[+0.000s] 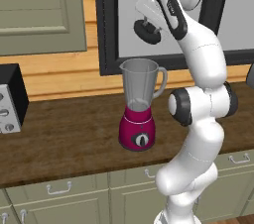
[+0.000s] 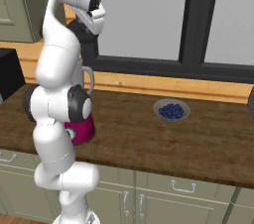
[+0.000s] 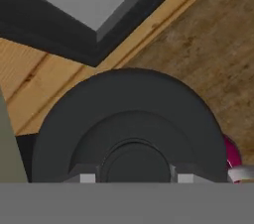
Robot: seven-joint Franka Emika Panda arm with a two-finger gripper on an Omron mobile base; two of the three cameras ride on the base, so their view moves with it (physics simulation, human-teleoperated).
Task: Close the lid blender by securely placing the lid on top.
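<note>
The blender (image 1: 138, 114) stands on the wooden counter, a magenta base under a clear grey jar whose mouth is uncovered. High above the jar my gripper (image 1: 150, 30) is shut on the lid (image 1: 147, 32), a flat round black disc held tilted, a little right of the mouth. In the hand view the lid (image 3: 130, 129) sits large between the fingers and hides the jar, with a sliver of the magenta base (image 3: 231, 152) at its right. In the right base view my arm covers most of the blender (image 2: 82, 128), and the lid (image 2: 82, 30) shows dark beneath the hand.
A black-and-silver boxy appliance (image 1: 10, 100) stands at the counter's left end. A grey bowl of blueberries (image 2: 171, 110) sits to the blender's right. A dark-framed window (image 1: 111, 20) rises behind the counter, and drawers (image 1: 59, 188) run below its front edge.
</note>
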